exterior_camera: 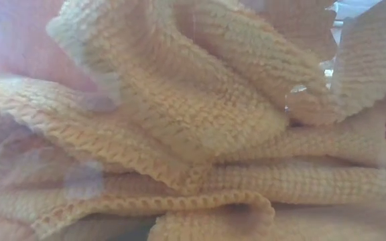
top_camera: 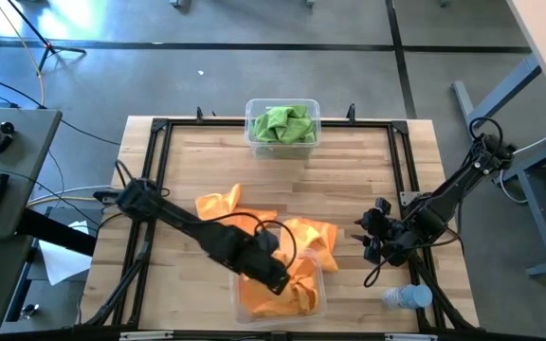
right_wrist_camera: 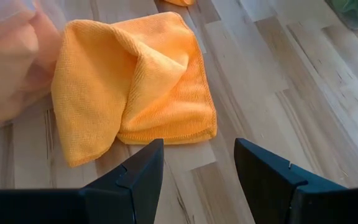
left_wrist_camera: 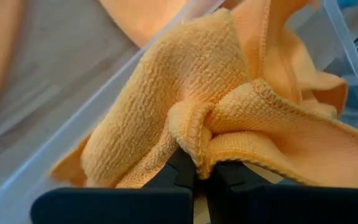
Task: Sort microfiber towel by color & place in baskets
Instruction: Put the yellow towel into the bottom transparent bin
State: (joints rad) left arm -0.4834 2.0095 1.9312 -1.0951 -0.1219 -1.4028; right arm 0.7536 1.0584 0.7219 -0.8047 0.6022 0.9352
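Observation:
My left gripper (top_camera: 275, 275) is over the near clear basket (top_camera: 318, 305) and is shut on an orange towel (left_wrist_camera: 191, 87) held up above the other orange cloth in it. The low view is filled by orange towel (exterior_camera: 193, 134) close up. Two more orange towels lie on the table, one left of middle (top_camera: 219, 203) and one beside the basket's far right corner (top_camera: 315, 235); the second also shows in the right wrist view (right_wrist_camera: 135, 81). The far basket (top_camera: 250, 112) holds green towels (top_camera: 284, 125). My right gripper (top_camera: 372, 237) is open and empty, to the right of that second towel. My left gripper pinches a bunched fold of the orange towel (left_wrist_camera: 199, 146) between its two fingertips, with a stitched hem in the fold and several layers together. The fingers slant down above the near basket from the table's left. The cloth beyond the fingers hangs slack over the basket.
A small clear plastic bottle (top_camera: 407, 297) lies near the table's front right corner, just nearer than my right gripper. A black frame (top_camera: 159, 128) runs round the table's edges. Bare wood lies between the two baskets and to the right of the far one.

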